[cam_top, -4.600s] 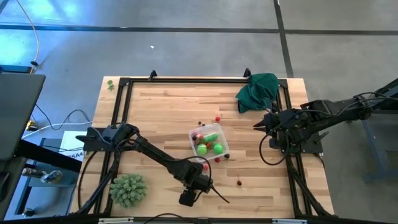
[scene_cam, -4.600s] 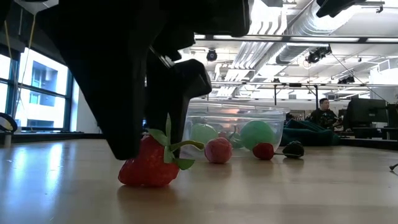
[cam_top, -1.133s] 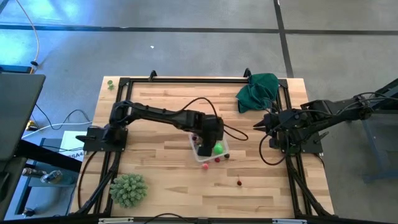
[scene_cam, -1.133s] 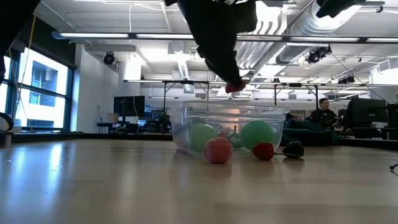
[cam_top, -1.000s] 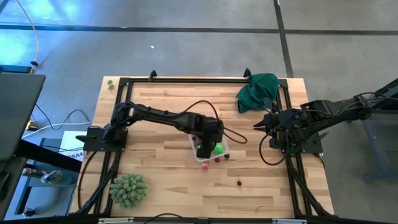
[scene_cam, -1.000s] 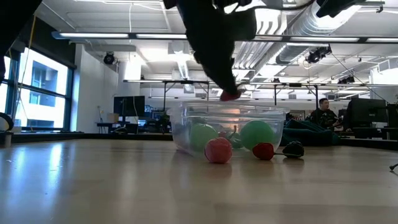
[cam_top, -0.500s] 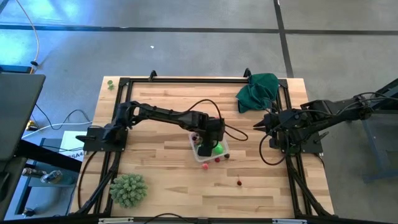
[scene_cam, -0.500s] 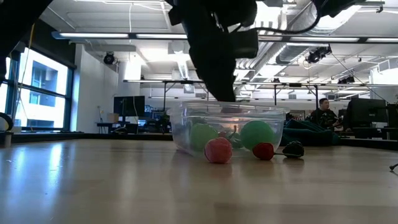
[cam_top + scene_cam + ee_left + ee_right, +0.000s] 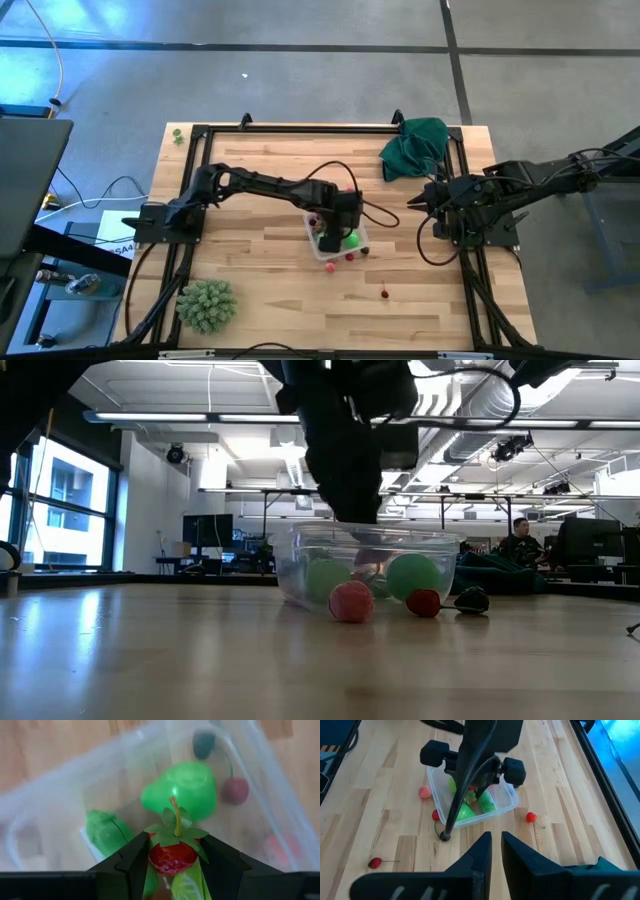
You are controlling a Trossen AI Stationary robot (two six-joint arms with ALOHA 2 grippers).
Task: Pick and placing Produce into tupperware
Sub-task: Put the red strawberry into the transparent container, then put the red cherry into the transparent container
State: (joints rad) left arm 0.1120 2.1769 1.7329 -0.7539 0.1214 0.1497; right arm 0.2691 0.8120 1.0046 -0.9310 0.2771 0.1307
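The clear tupperware (image 9: 337, 235) stands mid-table and holds bright green pieces (image 9: 182, 795) and some dark and pinkish ones. My left gripper (image 9: 330, 232) reaches down into the tupperware, shut on a red toy strawberry (image 9: 172, 855) with green leaves and a stem. In the low view the left gripper (image 9: 350, 510) dips past the tupperware's rim (image 9: 370, 532). A pink ball (image 9: 350, 602), a red cherry (image 9: 423, 602) and a dark piece (image 9: 470, 600) lie on the table against the tupperware's near side. My right gripper (image 9: 496, 845) waits empty near the right edge, its fingers nearly together. My left gripper pinches the strawberry's red body (image 9: 170, 861) between its two fingers (image 9: 135, 857), coming from above and pointing down. The leaves and stem (image 9: 176, 820) stick out past the fingertips. The strawberry hangs inside the tupperware over the green pieces; whether it touches them I cannot tell.
A spiky pale-green ball (image 9: 207, 305) sits at the near left. A dark green cloth (image 9: 415, 145) lies at the far right corner. A lone cherry (image 9: 385, 293) lies toward the near edge, and a red piece (image 9: 350, 190) lies beyond the tupperware. A black frame (image 9: 300, 128) borders the table.
My left gripper has moved across with the strawberry, from the near side of the table to inside the tupperware. It has closed on the strawberry. The tupperware and the loose pieces beside it have not moved.
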